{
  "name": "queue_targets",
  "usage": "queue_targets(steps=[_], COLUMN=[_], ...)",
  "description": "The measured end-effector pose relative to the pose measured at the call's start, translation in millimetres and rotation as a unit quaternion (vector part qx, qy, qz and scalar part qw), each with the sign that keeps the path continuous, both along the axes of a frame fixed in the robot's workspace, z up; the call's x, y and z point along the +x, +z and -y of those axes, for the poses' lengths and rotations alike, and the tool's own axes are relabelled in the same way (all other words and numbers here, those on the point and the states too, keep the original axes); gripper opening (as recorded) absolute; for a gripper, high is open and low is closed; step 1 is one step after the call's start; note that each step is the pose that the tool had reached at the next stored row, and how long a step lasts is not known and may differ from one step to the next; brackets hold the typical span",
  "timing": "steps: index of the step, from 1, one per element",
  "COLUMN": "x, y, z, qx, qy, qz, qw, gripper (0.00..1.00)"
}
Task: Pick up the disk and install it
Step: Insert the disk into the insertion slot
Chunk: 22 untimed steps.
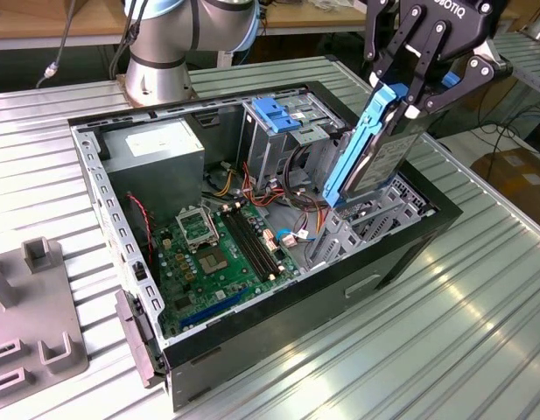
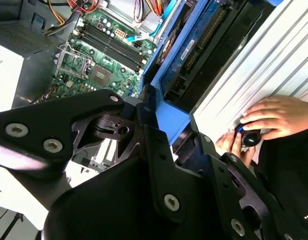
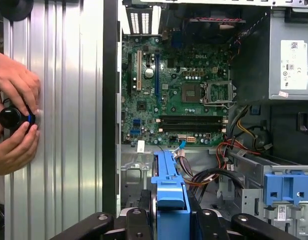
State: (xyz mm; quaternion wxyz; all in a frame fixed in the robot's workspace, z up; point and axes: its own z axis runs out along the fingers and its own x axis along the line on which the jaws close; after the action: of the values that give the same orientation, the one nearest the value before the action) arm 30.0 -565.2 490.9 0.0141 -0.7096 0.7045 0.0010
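In the exterior view my gripper [image 1: 408, 94] is shut on the top end of the disk [image 1: 390, 156], a grey drive with a light-blue rail frame [image 1: 357, 149]. The disk hangs on edge, tilted slightly. Its lower end is just above the metal bay [image 1: 368, 223] at the exterior view's right end of the open computer case [image 1: 401, 254]. In both wrist views the blue rail [image 3: 168, 187] [image 2: 168, 107] runs out from between my black fingers [image 3: 139, 225] toward the case interior.
Inside the case lie a green motherboard [image 1: 221, 254], a grey power-supply box [image 1: 156, 153], a metal cage with a blue top [image 1: 274, 114] and loose cables [image 1: 291, 175]. A person's hands [image 3: 16, 120] grip a black knob on the ribbed table beside the case. A grey fixture [image 1: 33, 324] stands at the exterior view's left.
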Motion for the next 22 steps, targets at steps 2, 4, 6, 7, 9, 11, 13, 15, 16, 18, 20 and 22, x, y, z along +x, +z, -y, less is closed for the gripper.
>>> queue_targets(steps=[2,4,6,7,9,11,13,15,16,18,20,22], x=[0.6,0.6,0.7,0.7,0.7,0.7,1.2,1.8,1.8,1.8,1.9,8.3], y=[0.0,-0.1,0.0,0.0,0.0,-0.1,-0.2,-0.6,-0.7,-0.8,-1.0,-3.0], z=[0.0,0.0,0.0,0.0,0.0,0.0,0.0,0.0,0.0,0.0,0.0,0.0], qx=[0.0,0.0001,0.0,0.0001,0.0,0.0,0.0,0.0001,0.0,0.0,0.0001,0.0001], qy=[0.0,0.0,0.0,0.0,0.0,0.0,-0.002,-0.008,-0.009,-0.009,-0.009,-0.009], qz=[0.0,0.0,0.0,0.0,0.0,0.0,0.0,0.0,0.0,0.0,0.0,0.0], qw=[1.0,1.0,1.0,1.0,1.0,1.0,1.0,0.99997,0.99996,0.99996,0.99996,0.99996], gripper=[0.37,0.37,0.37,0.37,0.37,0.37,0.37,0.37,0.37,0.37,0.37,0.37])
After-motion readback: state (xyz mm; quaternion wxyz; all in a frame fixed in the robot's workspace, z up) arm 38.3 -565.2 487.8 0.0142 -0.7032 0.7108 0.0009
